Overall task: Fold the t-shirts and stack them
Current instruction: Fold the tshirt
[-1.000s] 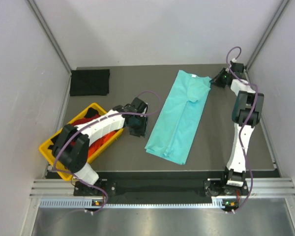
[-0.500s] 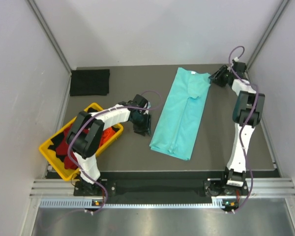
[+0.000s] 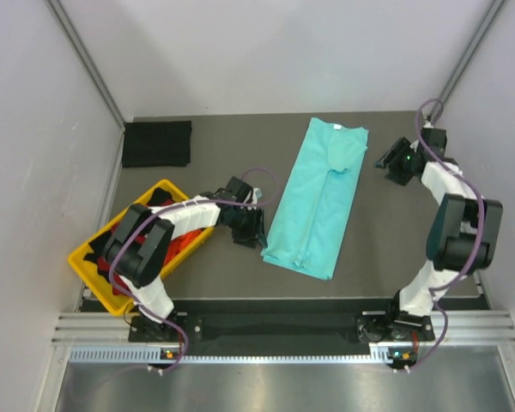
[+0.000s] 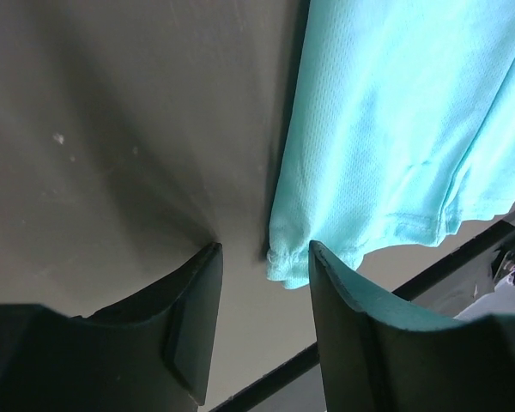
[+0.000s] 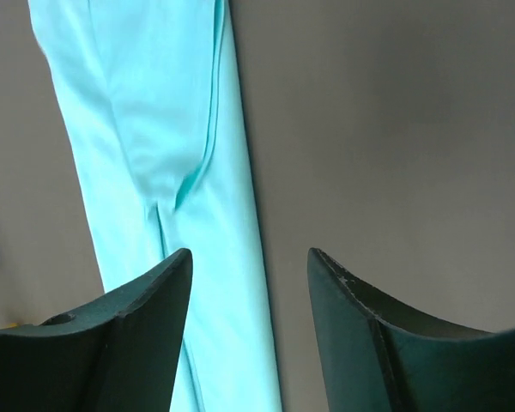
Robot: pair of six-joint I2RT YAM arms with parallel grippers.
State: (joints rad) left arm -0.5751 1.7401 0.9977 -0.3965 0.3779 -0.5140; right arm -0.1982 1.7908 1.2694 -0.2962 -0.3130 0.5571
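A mint-teal t-shirt (image 3: 318, 202) lies on the dark table, folded lengthwise into a long strip with its collar at the far end. My left gripper (image 3: 253, 232) sits low beside the strip's near left corner. In the left wrist view the left gripper (image 4: 264, 247) is open, and the hem corner of the t-shirt (image 4: 386, 129) lies just ahead of the gap, not pinched. My right gripper (image 3: 388, 163) hangs open and empty to the right of the collar end. In the right wrist view the right gripper (image 5: 250, 252) frames the edge of the t-shirt (image 5: 154, 129).
A folded black t-shirt (image 3: 157, 143) lies at the back left corner. A yellow tray (image 3: 81, 262) at the near left holds red cloth (image 3: 182, 245) and dark cloth, partly under my left arm. The table's front edge (image 3: 283, 299) runs close below the teal strip.
My right gripper has opened, let go at the collar end and drawn back to the right. My left gripper has slid nearer to the strip's near corner and opened a little wider.
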